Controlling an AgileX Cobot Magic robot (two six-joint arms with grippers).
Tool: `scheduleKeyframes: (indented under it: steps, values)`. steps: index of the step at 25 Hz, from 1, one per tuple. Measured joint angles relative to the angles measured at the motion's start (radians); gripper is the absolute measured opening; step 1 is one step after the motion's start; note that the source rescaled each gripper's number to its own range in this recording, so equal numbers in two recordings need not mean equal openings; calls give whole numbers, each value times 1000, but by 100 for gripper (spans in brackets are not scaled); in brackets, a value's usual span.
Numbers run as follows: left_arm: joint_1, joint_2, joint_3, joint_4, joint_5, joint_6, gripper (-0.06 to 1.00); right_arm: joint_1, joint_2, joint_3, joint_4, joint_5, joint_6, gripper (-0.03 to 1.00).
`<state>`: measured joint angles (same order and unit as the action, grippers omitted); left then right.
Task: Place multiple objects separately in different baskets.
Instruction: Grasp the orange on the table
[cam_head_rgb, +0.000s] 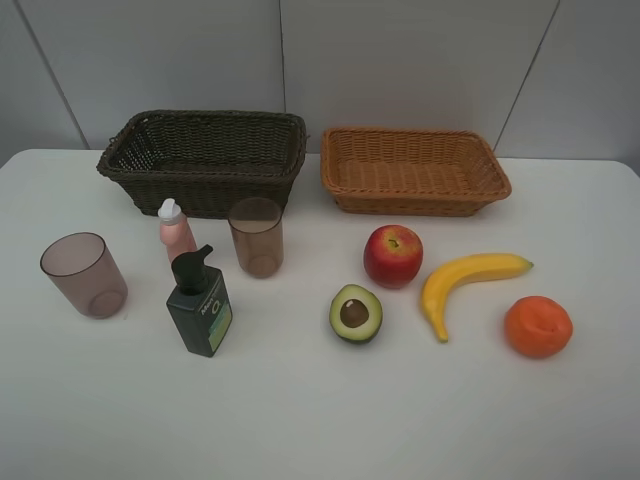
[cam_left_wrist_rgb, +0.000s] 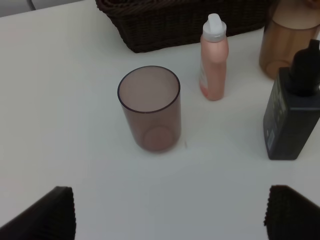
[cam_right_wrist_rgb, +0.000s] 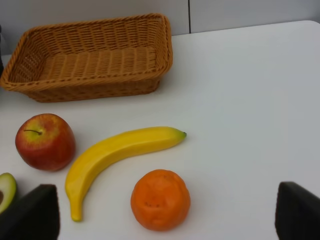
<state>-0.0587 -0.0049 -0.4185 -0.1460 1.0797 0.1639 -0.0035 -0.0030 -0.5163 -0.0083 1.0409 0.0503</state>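
Both baskets stand at the back of the table, holding nothing: dark brown basket (cam_head_rgb: 200, 190) left, tan basket (cam_head_rgb: 410, 202) right. In front on the left are two cups (cam_head_rgb: 84, 275) (cam_head_rgb: 256, 236), a pink bottle (cam_head_rgb: 176, 230) and a green pump bottle (cam_head_rgb: 201, 305). On the right lie an apple (cam_head_rgb: 392, 256), halved avocado (cam_head_rgb: 356, 313), banana (cam_head_rgb: 465, 282) and orange (cam_head_rgb: 538, 326). My left gripper (cam_left_wrist_rgb: 170, 215) hangs open short of a cup (cam_left_wrist_rgb: 150, 107). My right gripper (cam_right_wrist_rgb: 167, 212) hangs open near the orange (cam_right_wrist_rgb: 160, 200). Neither gripper shows in the high view.
The white table (cam_head_rgb: 320, 420) ends at a grey panelled wall behind the baskets. Bare tabletop runs along the front, between the objects and the near edge.
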Motion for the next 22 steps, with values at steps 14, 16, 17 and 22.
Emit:
scheduleKeyframes:
  steps: [14, 16, 17, 22]
  values:
    - [0, 0, 0, 0, 0, 0, 100, 0, 0, 0, 0, 0, 0, 85]
    - [0, 0, 0, 0, 0, 0, 100, 0, 0, 0, 0, 0, 0, 85]
    - [0, 0, 0, 0, 0, 0, 100, 0, 0, 0, 0, 0, 0, 85]
    - [0, 0, 0, 0, 0, 0, 100, 0, 0, 0, 0, 0, 0, 85]
